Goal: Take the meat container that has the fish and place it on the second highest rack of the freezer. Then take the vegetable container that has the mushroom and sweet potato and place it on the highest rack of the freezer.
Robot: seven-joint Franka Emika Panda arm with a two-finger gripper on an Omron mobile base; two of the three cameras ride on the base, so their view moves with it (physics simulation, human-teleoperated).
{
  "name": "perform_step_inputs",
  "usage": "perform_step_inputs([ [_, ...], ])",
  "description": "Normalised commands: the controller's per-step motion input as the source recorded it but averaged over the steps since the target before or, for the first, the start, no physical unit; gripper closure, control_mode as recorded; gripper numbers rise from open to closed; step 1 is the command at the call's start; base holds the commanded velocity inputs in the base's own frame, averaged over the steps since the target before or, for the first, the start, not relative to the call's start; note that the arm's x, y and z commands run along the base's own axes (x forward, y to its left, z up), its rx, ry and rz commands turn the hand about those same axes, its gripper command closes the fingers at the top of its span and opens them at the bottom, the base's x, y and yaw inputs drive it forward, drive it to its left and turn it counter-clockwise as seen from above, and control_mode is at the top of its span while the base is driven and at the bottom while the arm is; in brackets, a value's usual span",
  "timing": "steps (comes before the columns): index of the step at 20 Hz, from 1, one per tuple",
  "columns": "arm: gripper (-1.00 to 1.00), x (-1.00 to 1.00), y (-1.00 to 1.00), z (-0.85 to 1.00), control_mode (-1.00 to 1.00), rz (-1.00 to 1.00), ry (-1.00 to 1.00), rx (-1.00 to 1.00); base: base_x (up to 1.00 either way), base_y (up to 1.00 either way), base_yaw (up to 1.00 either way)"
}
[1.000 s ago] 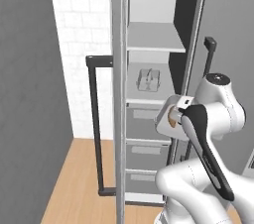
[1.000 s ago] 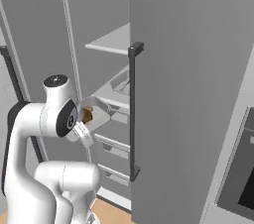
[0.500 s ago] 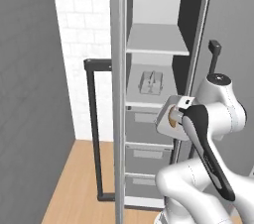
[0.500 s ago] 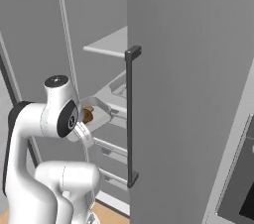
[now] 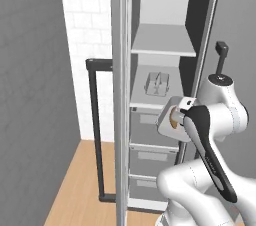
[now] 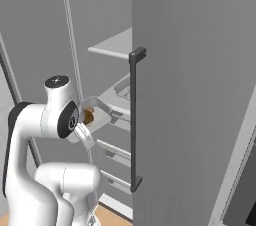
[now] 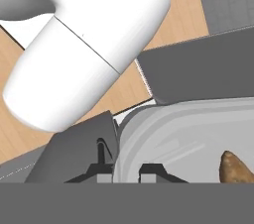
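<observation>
The vegetable container [image 5: 167, 121] is a pale grey tray held in the air in front of the open freezer [image 5: 165, 0], about level with the drawers. My gripper [image 7: 126, 168] is shut on its rim [image 7: 124, 143]. The orange-brown sweet potato [image 7: 235, 168] lies inside it and also shows as a brown lump [image 6: 89, 116]. The mushroom is out of view. The meat container [image 5: 156, 84] rests on the second highest rack [image 5: 142, 99]; the fish in it is too pale to make out. Above it, the highest rack [image 5: 162, 45] is bare.
The open freezer door [image 5: 120, 95] stands edge-on at my left, with its dark bar handle [image 5: 95, 130]. Grey drawers [image 5: 150, 155] stack below the lower shelf. A closed grey door [image 6: 195, 95] with a dark handle [image 6: 133, 120] stands close on the right. Wooden floor [image 5: 85, 180] lies below.
The background has shifted slightly, so the base has moved a little. The tray in my grip has stayed in about the same place in the left base view. The grip is unchanged.
</observation>
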Motion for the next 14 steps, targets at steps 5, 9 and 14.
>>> perform_step_inputs([
  [5, 1.0, 0.0, 0.0, 0.0, 1.0, 0.0, 0.0, 0.0, 0.47, 0.17, 0.0],
  [9, 1.0, 0.0, 0.0, 0.0, 1.0, 0.0, 0.0, 0.0, 0.54, 0.12, 0.0],
  [14, 1.0, 0.0, 0.0, 0.0, 1.0, 0.0, 0.0, 0.0, 0.58, 0.07, 0.0],
])
